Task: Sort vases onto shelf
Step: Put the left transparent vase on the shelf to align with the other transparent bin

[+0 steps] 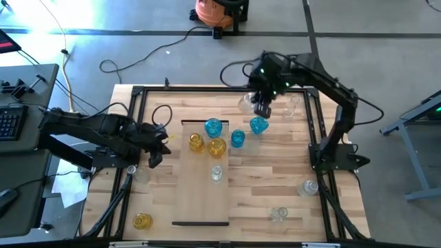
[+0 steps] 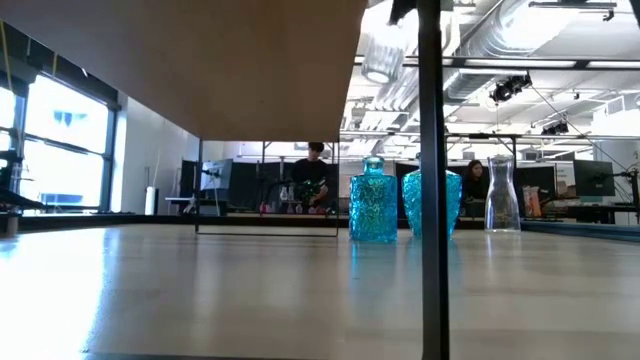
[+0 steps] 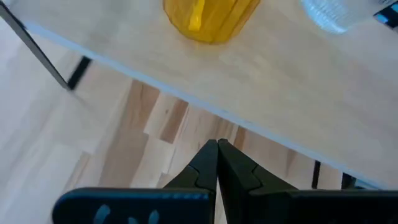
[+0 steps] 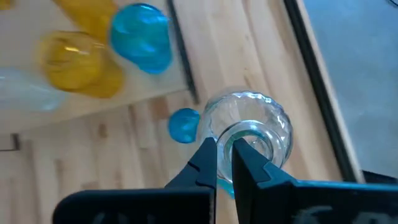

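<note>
The shelf (image 1: 204, 196) lies flat at the table's middle. On its far end stand a blue vase (image 1: 213, 127), two yellow vases (image 1: 196, 142) (image 1: 217, 147) and a clear one (image 1: 217, 172). Two more blue vases (image 1: 237, 138) (image 1: 258, 125) stand on the table to its right. My right gripper (image 1: 264, 109) hangs over the far right part of the table, shut on a clear vase (image 4: 249, 134) that also shows high up in the low view (image 2: 380, 55). My left gripper (image 3: 217, 149) is shut on nothing, just off the shelf's left edge (image 1: 155, 155). My right gripper holds the clear vase by the rim of its mouth (image 4: 225, 144), one finger inside the neck and one outside. The fingers come from above, slanting down. The vase hangs below them, mouth up, lifted clear of the table.
Loose vases stand around the table: a yellow one (image 1: 142, 221) at the near left, clear ones at the left (image 1: 134, 171), near right (image 1: 278, 215) and right (image 1: 308, 187). A dark frame (image 1: 138, 93) runs round the table's edges. People sit in the room beyond.
</note>
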